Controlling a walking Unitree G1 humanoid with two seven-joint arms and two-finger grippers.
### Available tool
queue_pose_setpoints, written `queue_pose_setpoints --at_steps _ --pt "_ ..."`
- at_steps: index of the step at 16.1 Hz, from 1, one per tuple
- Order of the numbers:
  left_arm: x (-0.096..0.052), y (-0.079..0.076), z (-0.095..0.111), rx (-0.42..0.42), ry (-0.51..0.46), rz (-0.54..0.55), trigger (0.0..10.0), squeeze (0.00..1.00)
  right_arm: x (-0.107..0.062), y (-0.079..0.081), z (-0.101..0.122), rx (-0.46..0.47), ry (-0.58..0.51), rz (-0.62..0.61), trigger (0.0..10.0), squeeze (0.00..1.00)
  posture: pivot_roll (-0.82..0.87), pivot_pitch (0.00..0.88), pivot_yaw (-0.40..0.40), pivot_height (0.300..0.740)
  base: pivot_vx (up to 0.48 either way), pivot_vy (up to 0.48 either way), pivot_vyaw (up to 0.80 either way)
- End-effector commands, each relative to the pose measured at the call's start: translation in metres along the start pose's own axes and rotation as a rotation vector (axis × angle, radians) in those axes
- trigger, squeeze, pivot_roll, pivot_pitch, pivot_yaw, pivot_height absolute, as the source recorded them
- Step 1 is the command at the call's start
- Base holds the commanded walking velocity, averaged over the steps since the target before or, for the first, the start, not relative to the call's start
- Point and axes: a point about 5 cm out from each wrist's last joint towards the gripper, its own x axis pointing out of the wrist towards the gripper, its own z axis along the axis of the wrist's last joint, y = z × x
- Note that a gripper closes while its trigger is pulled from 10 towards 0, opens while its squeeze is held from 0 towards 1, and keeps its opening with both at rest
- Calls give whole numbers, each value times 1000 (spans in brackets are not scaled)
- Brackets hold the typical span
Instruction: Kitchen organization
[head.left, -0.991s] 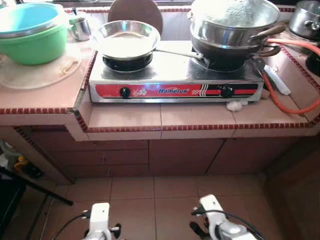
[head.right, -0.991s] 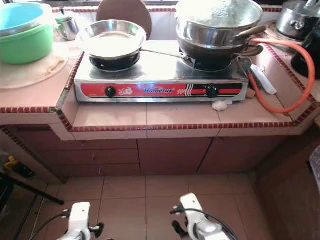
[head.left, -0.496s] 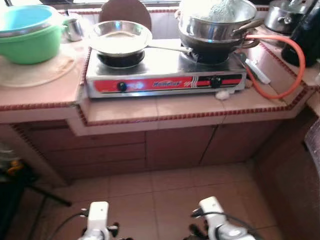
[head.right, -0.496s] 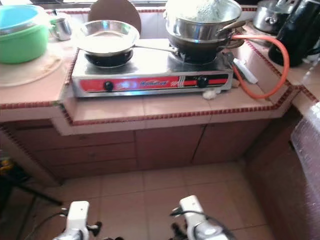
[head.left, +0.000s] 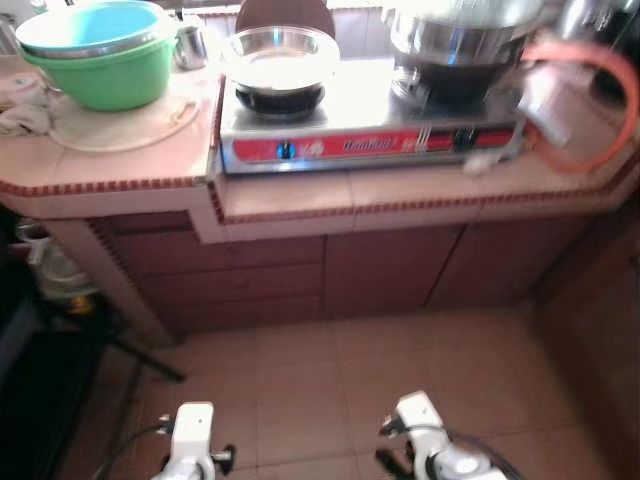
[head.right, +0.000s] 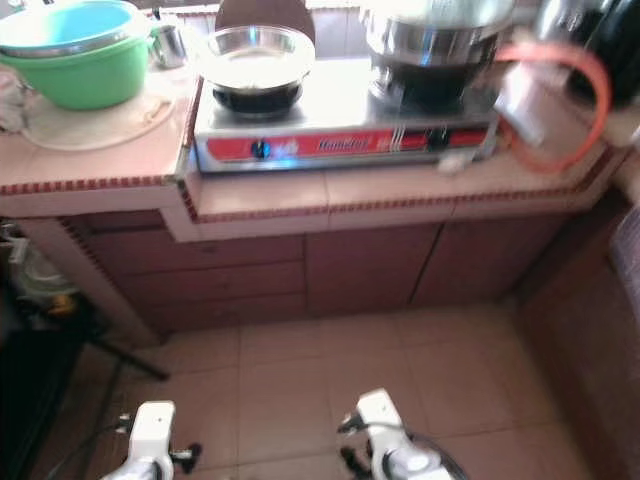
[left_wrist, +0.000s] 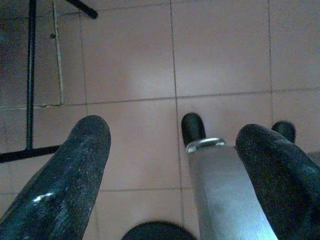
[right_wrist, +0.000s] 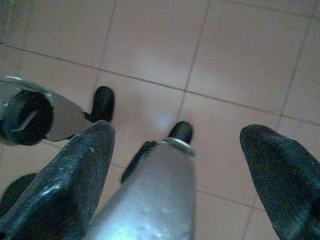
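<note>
While standing back from the pink-tiled desk, nothing yet grasped: left gripper and right gripper hang low over the glossy terracotta floor tiles, jaws spread apart and empty. Organization apparently barely begun. Near the desk's left edge, a smooth green plastic basin nesting a blue bowl, on a round pale mat. Toward the back edge, a steel two-burner stove with red front panel, carrying a shiny shallow steel pan and stacked metal pots. By the right edge, a looping orange rubber hose.
</note>
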Motion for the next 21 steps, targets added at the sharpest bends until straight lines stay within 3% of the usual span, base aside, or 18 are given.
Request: queue_pose_setpoints --at_steps 1,14,21 --pt "0 -4 -1 13 -1 -15 10000 0 -1 -2 -3 14 4 -11 10000 0 -176 104 28 740 0 0 0" --pt "-1 0 -11 -9 45 -12 10000 0 -1 -1 -5 47 0 -21 10000 0 -169 117 42 740 0 0 0" --pt "-1 2 -5 8 14 18 10000 0 -2 -13 7 121 -65 -108 10000 0 -170 117 38 740 0 0 0"
